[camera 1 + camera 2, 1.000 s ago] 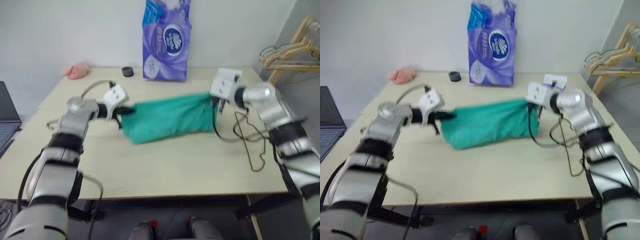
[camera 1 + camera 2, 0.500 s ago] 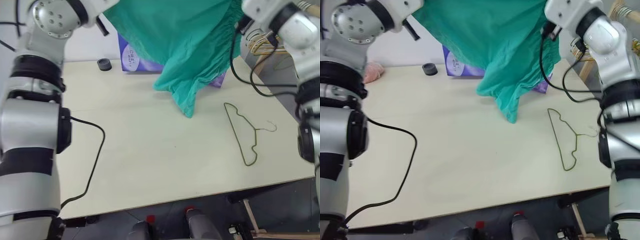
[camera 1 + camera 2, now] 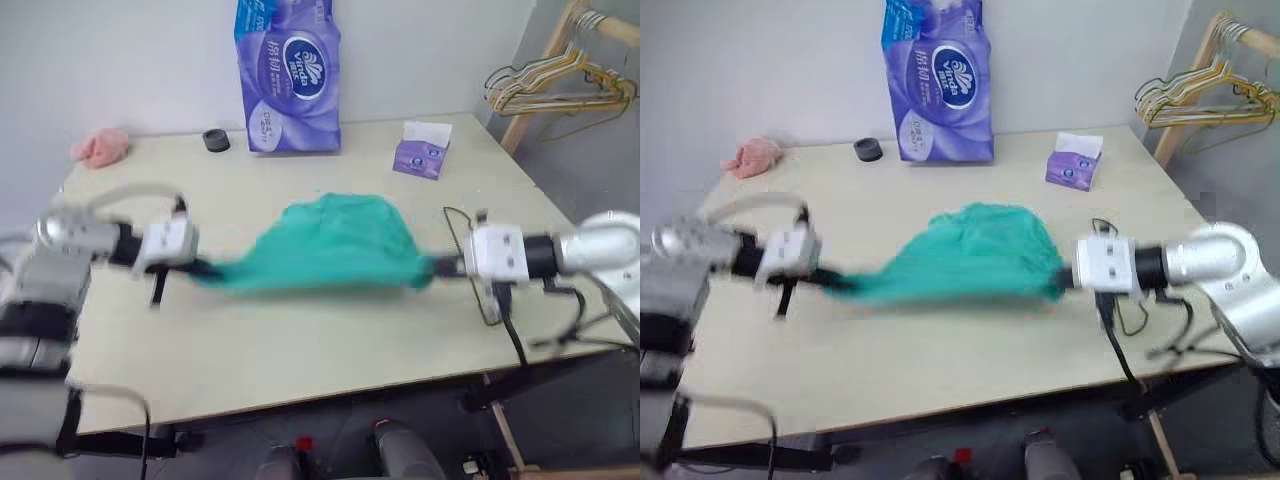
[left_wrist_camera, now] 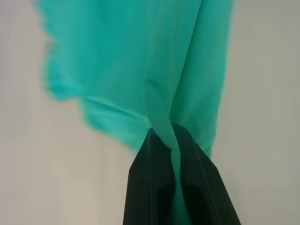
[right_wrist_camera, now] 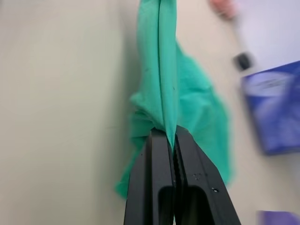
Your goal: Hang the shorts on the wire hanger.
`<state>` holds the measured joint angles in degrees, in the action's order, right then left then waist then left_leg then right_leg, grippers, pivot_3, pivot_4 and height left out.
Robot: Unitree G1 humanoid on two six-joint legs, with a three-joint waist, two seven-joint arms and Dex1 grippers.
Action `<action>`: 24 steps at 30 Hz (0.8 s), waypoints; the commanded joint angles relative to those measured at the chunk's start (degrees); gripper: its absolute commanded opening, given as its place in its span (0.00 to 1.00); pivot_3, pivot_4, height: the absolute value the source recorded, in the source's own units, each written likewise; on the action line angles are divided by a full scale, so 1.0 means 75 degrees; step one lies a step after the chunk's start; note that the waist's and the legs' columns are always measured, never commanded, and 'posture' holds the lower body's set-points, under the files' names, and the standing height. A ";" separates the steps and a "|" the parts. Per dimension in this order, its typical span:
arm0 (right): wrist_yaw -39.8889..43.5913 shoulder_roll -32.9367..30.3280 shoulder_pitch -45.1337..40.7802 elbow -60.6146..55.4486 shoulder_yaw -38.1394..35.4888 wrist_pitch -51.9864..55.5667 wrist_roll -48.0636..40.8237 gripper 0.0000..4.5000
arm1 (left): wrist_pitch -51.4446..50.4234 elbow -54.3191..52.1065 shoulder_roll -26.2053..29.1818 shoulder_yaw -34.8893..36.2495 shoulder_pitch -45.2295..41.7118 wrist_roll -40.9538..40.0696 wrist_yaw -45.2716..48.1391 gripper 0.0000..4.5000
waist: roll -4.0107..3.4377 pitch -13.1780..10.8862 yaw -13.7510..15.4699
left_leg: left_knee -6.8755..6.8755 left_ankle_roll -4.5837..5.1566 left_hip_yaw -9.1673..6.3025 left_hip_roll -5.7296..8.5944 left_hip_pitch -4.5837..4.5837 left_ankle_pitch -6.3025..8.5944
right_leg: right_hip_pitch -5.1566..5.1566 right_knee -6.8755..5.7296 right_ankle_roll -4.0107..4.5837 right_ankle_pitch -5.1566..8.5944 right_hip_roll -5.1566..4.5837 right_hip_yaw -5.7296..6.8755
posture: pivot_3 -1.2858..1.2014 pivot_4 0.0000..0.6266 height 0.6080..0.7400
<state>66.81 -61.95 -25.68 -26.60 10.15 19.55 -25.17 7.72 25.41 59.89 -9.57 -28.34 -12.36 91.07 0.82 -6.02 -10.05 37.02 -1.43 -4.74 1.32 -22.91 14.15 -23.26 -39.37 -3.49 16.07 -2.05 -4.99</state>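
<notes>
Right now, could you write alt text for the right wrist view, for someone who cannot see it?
Two black fingers of the robot's right gripper are shut on a fold of the teal-green shorts, which stretch away from them over a pale tabletop. Farther off stand a purple package, a small dark round object and something pink.

1. A pale beige table (image 3: 330, 330) stands against a plain light-grey wall (image 3: 120, 60).
2. At far right, a wooden rack (image 3: 1200, 70) carries a bunch of wire hangers (image 3: 1195, 95).
3. Grey floor (image 3: 590, 400) shows beside the table's near right corner.
</notes>
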 commanded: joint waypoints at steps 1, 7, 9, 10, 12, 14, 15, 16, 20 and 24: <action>0.0310 -0.0471 0.0299 -0.0728 -0.0708 0.0717 -0.0612 0.00 | -0.1209 -0.1481 0.1026 0.0495 0.1584 -0.0185 0.0100 0.00 | 0.0002 -0.0001 0.0054 | 0.0002 0.0000 -0.0007 -0.0001 -0.0001 0.0001 | -0.0002 -0.0003 0.0001 0.0000 -0.0001 0.0001 | 0.49 0.12 1.00; 0.0414 0.0027 -0.0162 0.0024 0.0085 0.0743 -0.0042 0.00 | -0.2192 -0.2760 0.0618 0.0405 0.1721 -0.0444 -0.0435 0.00 | -0.0005 -0.0035 0.0497 | 0.0007 0.0008 -0.0003 -0.0005 0.0157 -0.0007 | 0.0151 0.0062 -0.0010 0.0004 0.0039 0.0074 | 0.49 0.13 1.00; 0.0500 0.0375 -0.0615 0.0963 0.0393 0.0624 0.0370 0.00 | -0.2411 -0.2347 0.0187 0.0132 0.1014 -0.0262 -0.0486 0.00 | 0.0004 -0.0041 0.0649 | 0.0004 0.0005 0.0009 0.0002 0.0225 -0.0005 | 0.0237 0.0080 0.0064 0.0056 0.0016 0.0104 | 0.49 0.13 1.00; 0.0380 0.0753 -0.1149 0.2139 0.0719 0.0115 0.1026 0.00 | -0.2299 -0.1671 -0.0326 -0.0096 0.0308 0.0060 -0.0738 0.00 | 0.0005 -0.0040 0.0711 | 0.0002 0.0003 0.0013 0.0003 0.0239 -0.0004 | 0.0253 0.0087 0.0066 0.0057 0.0013 0.0110 | 0.49 0.13 1.00; -0.0227 0.1524 -0.2332 0.4610 0.1251 -0.1131 0.2361 0.00 | -0.1658 -0.0004 -0.1274 -0.0516 -0.1153 0.0923 -0.1455 0.00 | 0.0019 -0.0044 0.0782 | 0.0008 0.0003 0.0015 0.0008 0.0259 -0.0004 | 0.0280 0.0093 0.0054 0.0049 0.0013 0.0119 | 0.48 0.13 1.00; -0.2175 0.2417 -0.4160 0.7828 0.1679 -0.2670 0.3927 0.00 | -0.0663 0.2404 -0.2265 -0.0885 -0.3078 0.2032 -0.3008 0.00 | 0.0036 -0.0046 0.0780 | 0.0012 0.0003 0.0021 0.0022 0.0262 -0.0005 | 0.0289 0.0095 -0.0010 0.0008 0.0020 0.0118 | 0.48 0.13 1.00; -0.3731 0.2728 -0.5366 0.9422 0.1871 -0.3345 0.4704 0.00 | -0.0179 0.3679 -0.2681 -0.1055 -0.4283 0.2647 -0.4444 0.00 | 0.0046 -0.0055 0.0776 | 0.0022 0.0000 0.0021 0.0029 0.0262 -0.0008 | 0.0287 0.0089 0.0003 -0.0017 0.0023 0.0114 | 0.48 0.12 1.00; -0.4982 0.2881 -0.6398 1.0566 0.1979 -0.3820 0.5259 0.00 | 0.0073 0.4626 -0.2963 -0.1093 -0.5303 0.3038 -0.5732 0.00 | 0.0052 -0.0059 0.0748 | 0.0022 -0.0013 0.0012 0.0058 0.0192 -0.0019 | 0.0239 0.0080 0.0035 -0.0042 0.0023 0.0114 | 0.48 0.12 1.00; -0.7655 0.2849 -0.9096 1.2711 0.2057 -0.4995 0.6257 0.00 | 0.0603 0.6426 -0.3213 -0.0898 -0.8153 0.3741 -0.9446 0.00 | 0.0061 -0.0064 0.0553 | 0.0103 -0.0212 -0.0028 0.0015 -0.0304 -0.0132 | -0.0310 -0.0088 0.0032 -0.0091 -0.0040 0.0098 | 0.48 0.11 1.00; -0.8450 0.2340 -1.0170 1.2846 0.1752 -0.6165 0.6512 0.00 | 0.1440 0.6695 -0.2762 -0.0698 -0.9772 0.4088 -1.0729 0.00 | 0.0068 -0.0057 0.0322 | -0.0033 -0.0237 0.0064 0.0012 -0.0392 -0.0078 | -0.0508 -0.0074 0.0017 -0.0080 -0.0097 0.0154 | 0.47 0.12 1.00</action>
<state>6.13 -41.61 -101.17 67.88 25.79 -24.22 23.31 17.22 73.37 35.43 -16.43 -101.03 16.87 14.54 1.33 -6.45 -7.64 36.65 -3.04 -4.09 1.44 -25.84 13.70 -27.12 -39.87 -3.48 15.55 -2.90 -3.80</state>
